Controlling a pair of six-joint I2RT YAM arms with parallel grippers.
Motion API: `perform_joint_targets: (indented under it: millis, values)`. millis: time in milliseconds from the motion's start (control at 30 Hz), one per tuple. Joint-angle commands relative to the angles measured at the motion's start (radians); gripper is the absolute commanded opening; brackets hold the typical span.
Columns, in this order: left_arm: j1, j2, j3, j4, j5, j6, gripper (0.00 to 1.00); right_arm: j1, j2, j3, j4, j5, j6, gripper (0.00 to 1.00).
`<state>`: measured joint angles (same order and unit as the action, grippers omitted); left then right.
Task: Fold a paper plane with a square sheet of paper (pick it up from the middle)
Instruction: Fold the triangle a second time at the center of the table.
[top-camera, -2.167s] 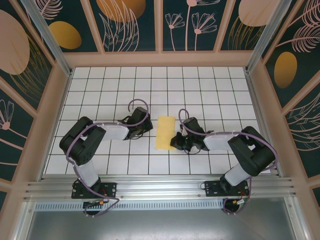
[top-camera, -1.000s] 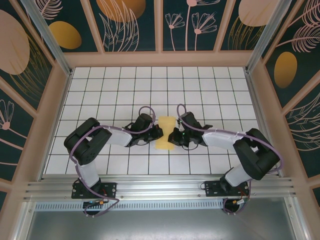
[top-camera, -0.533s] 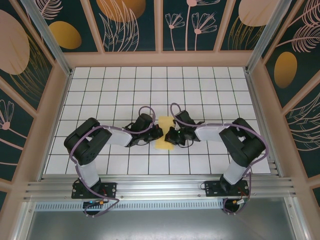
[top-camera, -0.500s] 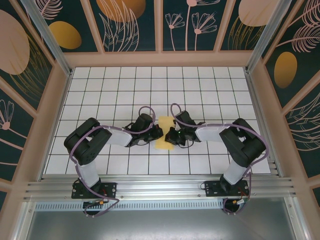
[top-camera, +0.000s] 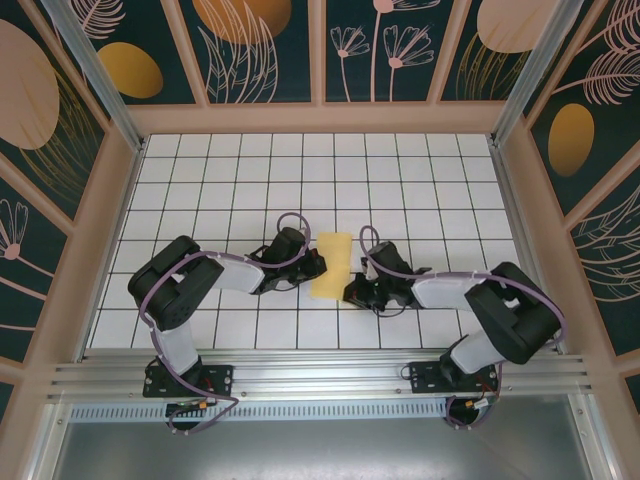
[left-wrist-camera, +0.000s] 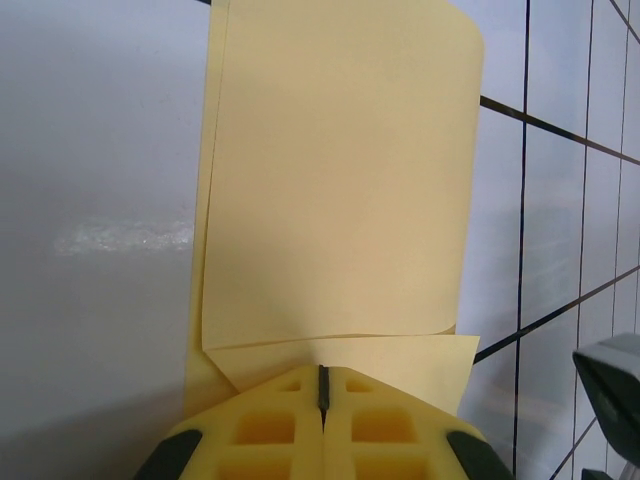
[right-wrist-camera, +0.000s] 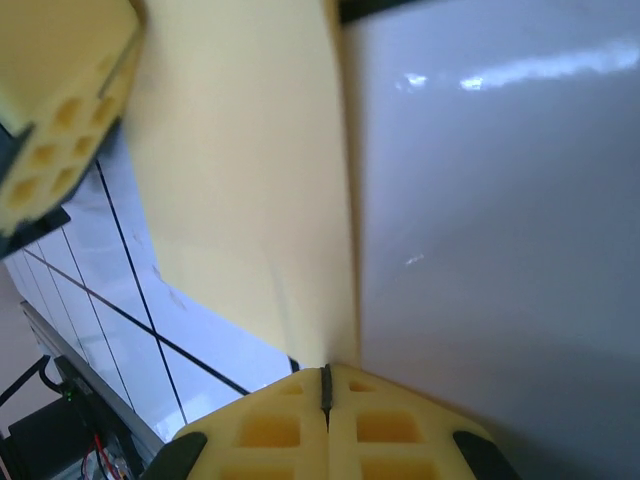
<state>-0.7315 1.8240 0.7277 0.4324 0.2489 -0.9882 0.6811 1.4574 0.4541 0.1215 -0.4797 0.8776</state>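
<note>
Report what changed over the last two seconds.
The left end effector moved right, from clear of the sheet of paper to its left edge. The right end effector moved left, in over the sheet, then drew back to the near right corner. The sheet of paper, folded, stayed about where it was.

a tabletop of white tiles with dark grid lines sits inside a pale wooden frame. dark green wall panels carry pale flowers and orange ovals. an aluminium rail runs along the near edge.
</note>
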Motion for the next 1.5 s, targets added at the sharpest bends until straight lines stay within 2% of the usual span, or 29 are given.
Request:
perform_joint_targets:
  millis: [0,100,200,233,333,400,933,1133,1467]
  values:
    - [0.006,0.036,-0.022,-0.106,-0.071,0.009,0.03,-0.013,-0.046,-0.057,-0.129,0.005,0.027,0.04]
    - [0.006,0.037,-0.019,-0.089,-0.048,0.016,0.04,-0.018,-0.113,-0.028,-0.13,0.023,0.023,0.06]
    - [0.007,0.02,-0.015,-0.077,-0.03,0.018,0.05,-0.027,-0.153,0.02,-0.14,0.096,0.001,0.11]
    - [0.006,0.009,-0.012,-0.078,-0.026,0.021,0.06,-0.037,-0.153,0.032,-0.139,0.118,-0.002,0.18]
    - [0.007,-0.014,0.012,-0.105,-0.025,0.034,0.07,-0.068,-0.123,0.062,-0.1,0.137,-0.021,0.25]
    - [0.006,-0.023,0.028,-0.129,-0.031,0.042,0.08,-0.084,-0.096,0.08,-0.078,0.141,-0.031,0.34]
    - [0.007,-0.019,0.069,-0.158,-0.028,0.052,0.11,-0.127,0.125,0.165,0.061,0.016,-0.045,0.35]
    - [0.006,-0.019,0.072,-0.161,-0.023,0.053,0.11,-0.126,0.132,0.153,0.106,-0.019,-0.023,0.31]
    - [0.007,-0.03,0.073,-0.163,-0.016,0.052,0.12,-0.128,0.141,0.152,0.105,-0.022,-0.017,0.31]
